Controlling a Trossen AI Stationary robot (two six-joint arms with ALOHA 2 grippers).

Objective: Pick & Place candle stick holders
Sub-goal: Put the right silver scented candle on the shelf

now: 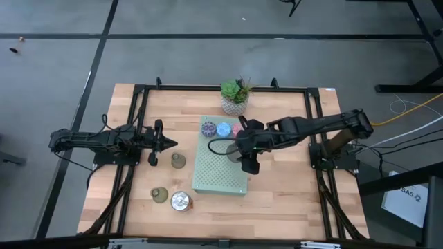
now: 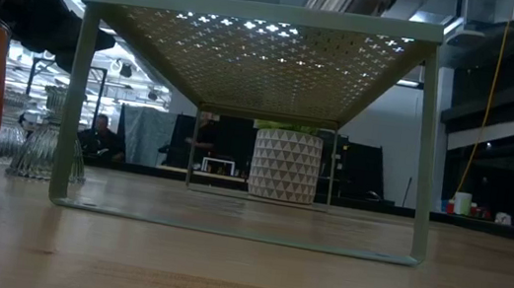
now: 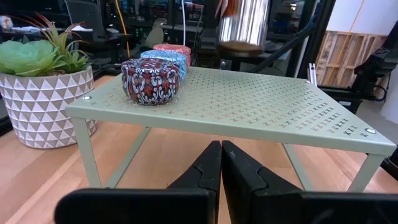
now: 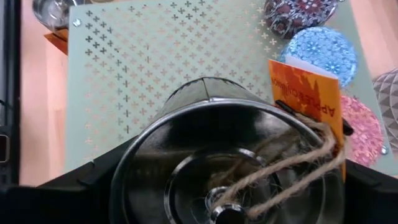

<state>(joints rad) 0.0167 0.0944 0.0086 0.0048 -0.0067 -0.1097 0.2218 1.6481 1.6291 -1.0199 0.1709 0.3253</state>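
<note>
A green perforated shelf (image 1: 220,166) stands mid-table. On its far end sit the purple (image 1: 208,128), blue (image 1: 223,128) and pink (image 1: 237,129) holders. My right gripper (image 1: 242,150) is over the shelf, shut on a shiny silver holder (image 4: 217,168) that has twine and an orange tag (image 4: 308,93). The holder also shows in the left wrist view (image 3: 242,25), above the shelf's far side. Two olive-green holders (image 1: 178,160) (image 1: 159,194) and a second silver one (image 1: 181,201) rest on the table left of the shelf. My left gripper (image 1: 166,143) is shut and empty, left of the shelf. My right gripper pinches the silver holder's round side wall (image 4: 134,180) between its two fingers, one on each opposite side. The fingers come from above, pointing down. The holder is upright, its twine-tied top facing up. Whether its base touches the shelf I cannot tell.
A green succulent in a white patterned pot (image 1: 234,98) stands on the table just beyond the shelf's far end. Bare shelf surface (image 4: 143,68) lies toward its near end. Black frame rails (image 1: 138,117) run along the table's left and right sides.
</note>
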